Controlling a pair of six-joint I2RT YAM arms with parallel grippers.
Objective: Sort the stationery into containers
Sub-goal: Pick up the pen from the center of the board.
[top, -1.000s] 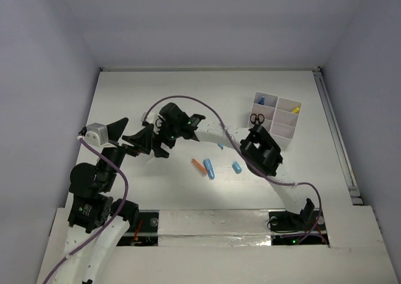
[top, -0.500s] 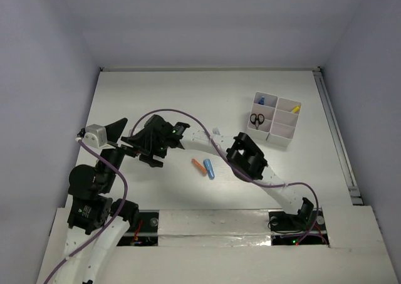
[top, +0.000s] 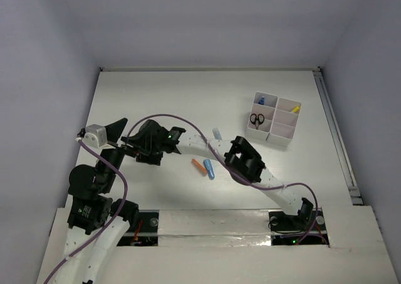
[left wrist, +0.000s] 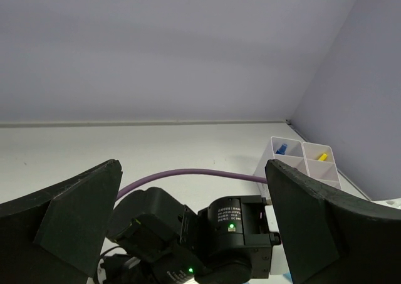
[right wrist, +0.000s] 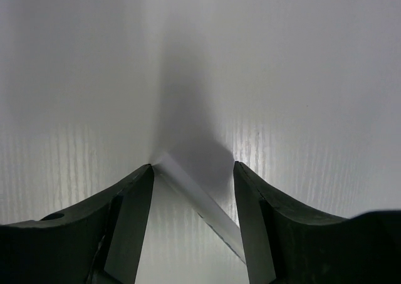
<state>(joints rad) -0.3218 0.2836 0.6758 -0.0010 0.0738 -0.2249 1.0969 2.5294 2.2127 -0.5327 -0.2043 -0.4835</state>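
Right, the right gripper (right wrist: pixel 191 171) hangs tilted over the table (right wrist: pixel 282 77). Its two dark, matte, wedge-shaped fingers (right wrist: pixel 125 227) are spread apart, and a thin white pen (right wrist: pixel 202 214) lies flat and slantwise in the gap between them, ungripped; whether its tip touches a finger cannot be told. The tabletop there is white with a fine ribbed grain and a soft grey shadow. Over to the left gripper (left wrist: pixel 193 168): broad black triangular fingers released wide with nothing held, looking out over the right arm's wrist (left wrist: pixel 235 231), glossy black with a green light, and a purple cable (left wrist: pixel 188 174) arching across. From above, the right arm reaches to the table's left side, close beside the left gripper, and its wrist covers the pen. Near the middle, a short orange tube (top: pixel 199 166) and a rounded blue tube (top: pixel 208 169) lie side by side next to the right forearm, with a small pale blue piece (top: pixel 217 133) just beyond the arm. The containers (top: pixel 280 138), white plastic boxes with dividers, sit well apart to the right, holding black-handled scissors (top: pixel 257 118), a blue item (top: pixel 263 99) and a yellow-tipped piece (top: pixel 295 110) in separate compartments.
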